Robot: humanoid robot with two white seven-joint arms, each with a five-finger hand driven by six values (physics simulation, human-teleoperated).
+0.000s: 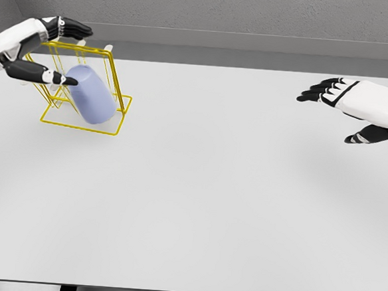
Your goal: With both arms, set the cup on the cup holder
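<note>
In the head view, the left hand [44, 48] is at the far left of the table [229, 208], and its fingers are spread wide: the upper fingers [76, 27] reach over the top wire of the yellow wire cup holder [115, 80], while the thumb [52, 77] points to the upper end of the pale blue cup [91, 95] and seems to touch it or almost touch it. I cannot tell if the hand really holds the cup; it looks more like a loose contact than a firm grasp. The cup lies tilted inside the holder's frame, just below and to the right of this hand, with its lower end near the base wires. In my judgement the placing is almost finished, and the step in hand is to let the cup settle and take the hand away. To do this well, the hand should open a little more and go up and back, so that no finger catches the top wire or pulls the light frame along. The right hand [357, 103] hovers well apart on the other side of the table, with fingers stretched flat and holding nothing. Between the two hands the white table surface shows no other object, so the only thing in the way is the holder's own wires around the left fingers.
</note>
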